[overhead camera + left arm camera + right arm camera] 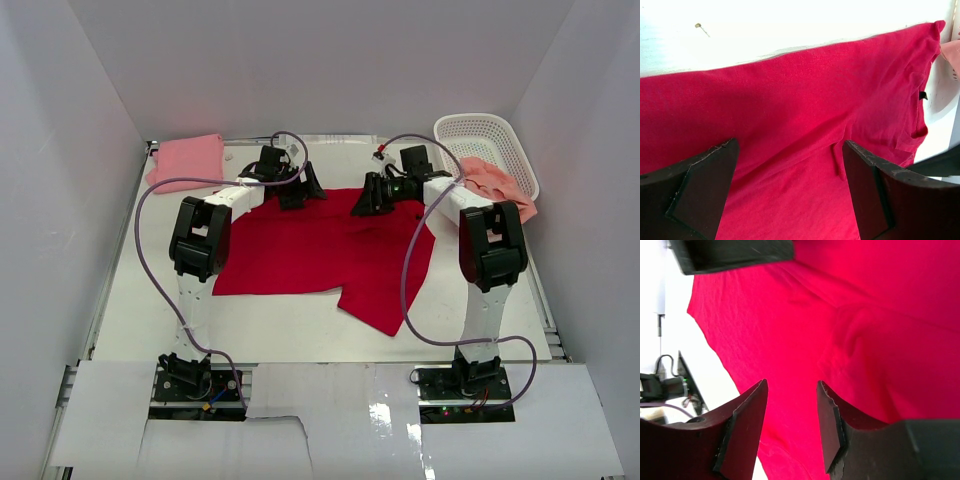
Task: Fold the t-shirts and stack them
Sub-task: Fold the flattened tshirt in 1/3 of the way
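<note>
The red t-shirt (320, 255) lies flat in the middle of the table; the left gripper (790, 144) and right gripper (791, 385) hover at its far edge, fingers spread apart

Matt red cloth t-shirt (300, 250); white plastic lattice basket (487, 138)

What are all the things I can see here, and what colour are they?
Red shirt: one, bright red, spread out in the middle of the table.
Pink shirt: one, light pink, folded at the far left corner.
Peach shirt: one, salmon-peach, draped over the basket's near edge.
Basket: one, white, far right corner.
Table: one, white, under everything.
Left gripper: one, black, open over the red shirt.
Right gripper: one, black, open over the red shirt.
</note>
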`<control>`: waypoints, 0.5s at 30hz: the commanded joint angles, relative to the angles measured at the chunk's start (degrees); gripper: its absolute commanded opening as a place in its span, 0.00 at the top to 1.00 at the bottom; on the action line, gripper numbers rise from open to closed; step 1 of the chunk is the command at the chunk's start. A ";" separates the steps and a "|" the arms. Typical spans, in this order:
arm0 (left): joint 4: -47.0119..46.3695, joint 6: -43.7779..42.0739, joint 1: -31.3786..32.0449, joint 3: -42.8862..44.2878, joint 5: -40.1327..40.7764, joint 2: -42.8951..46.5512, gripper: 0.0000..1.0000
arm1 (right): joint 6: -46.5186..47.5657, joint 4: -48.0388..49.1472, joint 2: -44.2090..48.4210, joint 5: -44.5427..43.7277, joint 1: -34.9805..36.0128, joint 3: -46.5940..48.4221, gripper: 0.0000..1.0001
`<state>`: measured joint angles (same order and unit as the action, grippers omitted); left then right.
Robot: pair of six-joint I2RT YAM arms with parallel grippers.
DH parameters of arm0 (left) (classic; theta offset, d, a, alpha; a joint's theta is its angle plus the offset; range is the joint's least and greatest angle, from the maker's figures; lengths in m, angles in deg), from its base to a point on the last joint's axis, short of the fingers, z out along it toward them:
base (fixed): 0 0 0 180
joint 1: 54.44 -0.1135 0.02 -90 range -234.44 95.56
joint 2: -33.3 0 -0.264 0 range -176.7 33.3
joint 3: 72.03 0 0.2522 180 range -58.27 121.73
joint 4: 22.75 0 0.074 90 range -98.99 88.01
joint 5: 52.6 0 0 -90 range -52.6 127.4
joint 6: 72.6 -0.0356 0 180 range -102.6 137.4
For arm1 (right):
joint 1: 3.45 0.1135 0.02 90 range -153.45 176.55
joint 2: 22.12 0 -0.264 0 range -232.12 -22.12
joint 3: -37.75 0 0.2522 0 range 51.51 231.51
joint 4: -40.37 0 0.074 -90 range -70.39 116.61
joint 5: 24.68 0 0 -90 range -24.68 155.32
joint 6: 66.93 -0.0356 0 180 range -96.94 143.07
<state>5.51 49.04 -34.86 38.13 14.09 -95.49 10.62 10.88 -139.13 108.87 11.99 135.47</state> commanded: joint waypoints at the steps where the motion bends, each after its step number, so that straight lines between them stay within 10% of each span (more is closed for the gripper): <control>1: 2.81 -1.05 0.47 -0.25 0.46 4.34 0.04 | 5.32 -1.16 4.59 -2.42 -0.24 -0.72 0.50; 15: 3.69 -1.84 0.55 0.28 0.63 4.43 0.04 | 3.31 9.55 0.12 -2.43 -1.64 -5.74 0.49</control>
<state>5.84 48.25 -34.80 38.13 14.11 -95.45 15.03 14.75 -136.36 103.63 11.64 130.47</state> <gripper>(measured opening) 0.956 0.510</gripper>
